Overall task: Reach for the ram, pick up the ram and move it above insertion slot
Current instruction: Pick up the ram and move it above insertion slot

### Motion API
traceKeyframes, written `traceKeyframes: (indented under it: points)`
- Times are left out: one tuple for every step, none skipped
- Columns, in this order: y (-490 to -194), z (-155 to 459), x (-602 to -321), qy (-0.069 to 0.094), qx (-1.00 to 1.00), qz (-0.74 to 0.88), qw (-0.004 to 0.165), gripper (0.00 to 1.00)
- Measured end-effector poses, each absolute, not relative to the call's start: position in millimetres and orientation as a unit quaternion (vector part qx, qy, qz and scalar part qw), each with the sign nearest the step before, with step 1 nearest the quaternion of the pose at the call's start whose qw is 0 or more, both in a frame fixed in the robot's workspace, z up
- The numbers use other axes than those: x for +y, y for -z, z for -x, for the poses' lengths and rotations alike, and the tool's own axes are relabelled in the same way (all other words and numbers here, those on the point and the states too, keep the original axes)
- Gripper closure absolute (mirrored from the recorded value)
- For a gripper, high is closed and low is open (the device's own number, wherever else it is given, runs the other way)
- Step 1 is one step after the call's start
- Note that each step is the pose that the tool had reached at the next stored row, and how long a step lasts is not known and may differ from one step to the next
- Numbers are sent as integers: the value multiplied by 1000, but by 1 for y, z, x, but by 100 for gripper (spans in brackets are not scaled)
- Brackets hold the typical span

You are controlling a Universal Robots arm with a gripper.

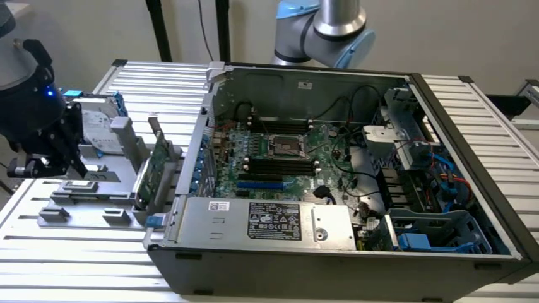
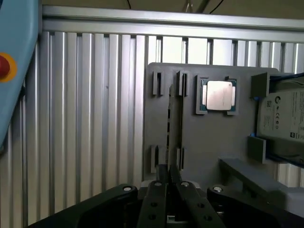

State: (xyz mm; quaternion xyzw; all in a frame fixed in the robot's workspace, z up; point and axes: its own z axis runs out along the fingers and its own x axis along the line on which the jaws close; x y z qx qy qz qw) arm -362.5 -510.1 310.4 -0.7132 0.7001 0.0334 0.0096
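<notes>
The ram [image 2: 175, 122] is held on edge above a grey holder plate [image 2: 213, 137], seen end-on as a thin dark strip between small grey clips. My gripper [image 2: 167, 170] holds the ram. Its two black fingers [image 2: 161, 176] are closed on the ram. In the exterior view the gripper [image 1: 49, 165] hangs over the left part of the grey holder plate [image 1: 84, 189], at the exterior view's left. The motherboard's black slots [image 1: 278, 166] lie inside the open computer case [image 1: 337, 252].
A processor chip [image 2: 219, 95] sits in a pocket of the plate. A hard drive [image 2: 282, 118] rests at the plate's edge. A wider green expansion card [image 1: 151, 165] with a metal bracket stands between the holder and the case wall. The ribbed aluminium table [image 2: 85, 118] surrounds everything.
</notes>
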Motion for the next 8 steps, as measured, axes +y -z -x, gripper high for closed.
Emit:
traceKeyframes:
  points:
    - [-314, 358, -510, -34, 700, 713, 10, 86]
    - [-318, 354, -511, -35, 700, 713, 11, 86]
    - [-322, 350, -511, -36, 700, 714, 12, 86]
    - [-326, 346, -511, -37, 699, 714, 13, 86]
    - [-329, 341, -511, -38, 699, 714, 14, 86]
    - [-333, 337, -511, -39, 699, 714, 15, 86]
    - [-337, 333, -511, -40, 699, 714, 16, 86]
    - [-341, 329, -511, -41, 699, 714, 17, 86]
